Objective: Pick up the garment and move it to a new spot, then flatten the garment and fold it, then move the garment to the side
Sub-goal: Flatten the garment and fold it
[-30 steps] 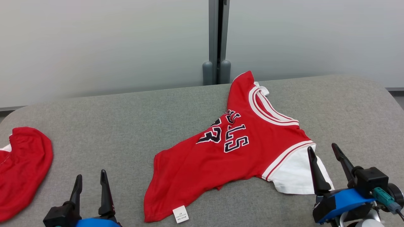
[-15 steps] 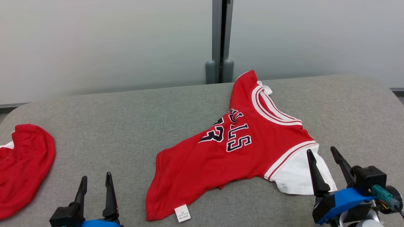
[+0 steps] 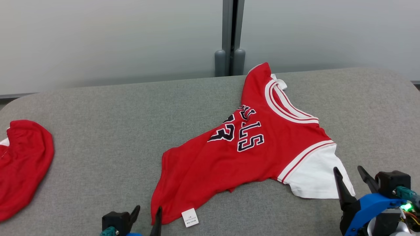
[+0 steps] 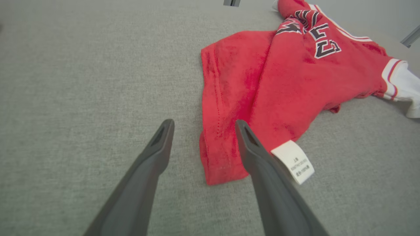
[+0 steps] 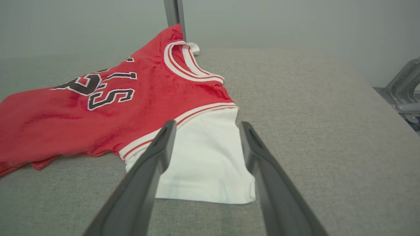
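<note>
Garment (image 3: pixel 249 154): a red jersey with white trim lies crumpled and unfolded on the grey padded surface (image 3: pixel 98 131), directly ahead of both grippers and held by neither.

Change just made: the left gripper (image 3: pixel 148 214) has travelled toward its own right and now stands just beside the hem corner (image 4: pixel 216 170). A second ago it stood well apart from the cloth. In the left wrist view the corner lies between its two fingers, and the white label (image 4: pixel 293 161) sits just beyond its right finger. Its jaws stand wide apart. Whether the fingertips touch the cloth cannot be told.

The right gripper (image 3: pixel 348 177), jaws likewise wide apart, points at the white sleeve (image 5: pixel 203 164). The sleeve's near edge lies between and just ahead of its fingers. Compared with the earlier frame, it has drawn back slightly toward that near edge.

Meaning for the task: the pick-up has not begun. Both grippers appear staged for a two-point lift, with the hem corner on the left and the sleeve on the right. Closing remains to be done.

Other differences from the earlier frame: the whole head view has shifted, so the camera has moved. The garment itself keeps its shape. A second red cloth (image 3: pixel 23 167) lies well off to the left gripper's left, untouched.
</note>
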{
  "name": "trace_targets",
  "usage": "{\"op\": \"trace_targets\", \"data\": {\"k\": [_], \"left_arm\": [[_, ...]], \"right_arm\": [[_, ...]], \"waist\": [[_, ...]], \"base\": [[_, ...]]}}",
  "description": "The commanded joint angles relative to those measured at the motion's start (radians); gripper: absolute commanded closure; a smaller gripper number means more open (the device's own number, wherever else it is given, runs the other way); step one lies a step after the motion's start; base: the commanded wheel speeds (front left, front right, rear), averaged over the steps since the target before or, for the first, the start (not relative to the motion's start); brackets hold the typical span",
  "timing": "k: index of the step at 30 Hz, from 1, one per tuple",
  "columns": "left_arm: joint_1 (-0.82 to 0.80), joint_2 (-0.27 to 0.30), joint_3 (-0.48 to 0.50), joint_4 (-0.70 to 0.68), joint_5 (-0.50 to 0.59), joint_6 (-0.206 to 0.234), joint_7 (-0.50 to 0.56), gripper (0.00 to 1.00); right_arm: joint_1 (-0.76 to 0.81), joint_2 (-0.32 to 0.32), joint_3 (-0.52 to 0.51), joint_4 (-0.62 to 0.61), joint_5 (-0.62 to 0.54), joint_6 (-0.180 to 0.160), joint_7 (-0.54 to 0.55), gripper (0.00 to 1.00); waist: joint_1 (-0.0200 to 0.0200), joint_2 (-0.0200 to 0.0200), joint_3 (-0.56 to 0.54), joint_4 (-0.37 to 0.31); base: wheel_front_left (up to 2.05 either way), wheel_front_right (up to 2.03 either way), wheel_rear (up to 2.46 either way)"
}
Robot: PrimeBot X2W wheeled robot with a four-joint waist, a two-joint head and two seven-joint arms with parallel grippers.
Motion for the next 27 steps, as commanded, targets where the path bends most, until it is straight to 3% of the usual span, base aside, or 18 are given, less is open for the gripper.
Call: {"op": "trace_targets", "data": {"k": [1,9,20,22,23,24,25,27], "left_arm": [[0.014,-0.004,-0.01,0.015,-0.013,0.004,0.039,0.0],[-0.03,-0.008,-0.018,0.064,-0.006,0.038,0.067,0.0],[-0.054,-0.007,-0.053,0.144,-0.019,0.024,0.104,0.0],[-0.052,-0.008,-0.065,0.16,-0.023,0.019,0.12,0.03],[-0.052,-0.007,-0.071,0.168,-0.021,0.018,0.129,0.36],[-0.052,-0.008,-0.078,0.176,-0.022,0.016,0.138,0.68],[-0.052,-0.009,-0.083,0.182,-0.025,0.015,0.142,1.0],[-0.053,-0.01,-0.09,0.188,-0.033,0.007,0.147,1.0]], "right_arm": [[0.015,-0.007,-0.017,0.012,-0.001,0.0,0.016,0.0],[-0.016,0.007,-0.082,0.111,-0.029,0.0,0.016,0.0],[-0.116,0.028,-0.147,0.325,-0.108,0.0,-0.016,0.0],[-0.127,0.028,-0.139,0.359,-0.111,0.0,-0.023,0.16],[-0.131,0.029,-0.136,0.374,-0.111,0.0,-0.029,0.58],[-0.137,0.03,-0.133,0.389,-0.112,0.0,-0.032,0.69],[-0.143,0.031,-0.13,0.402,-0.112,0.0,-0.035,1.0],[-0.156,0.032,-0.12,0.427,-0.113,0.0,-0.042,1.0]], "waist": [[0.0,0.0,0.013,0.005],[0.0,0.0,0.056,0.001],[0.0,0.0,0.093,0.001],[0.0,0.0,0.097,0.004],[0.0,0.0,0.099,0.004],[0.0,0.0,0.1,0.004],[0.0,0.0,0.101,0.005],[0.0,0.0,0.102,0.005]], "base": [[0.0,0.0,0.0],[0.0,0.0,0.0],[0.0,0.0,0.0],[0.0,0.0,0.0],[0.0,0.0,0.0],[0.0,0.0,0.0],[0.0,0.0,0.0],[0.0,0.0,0.0]]}}
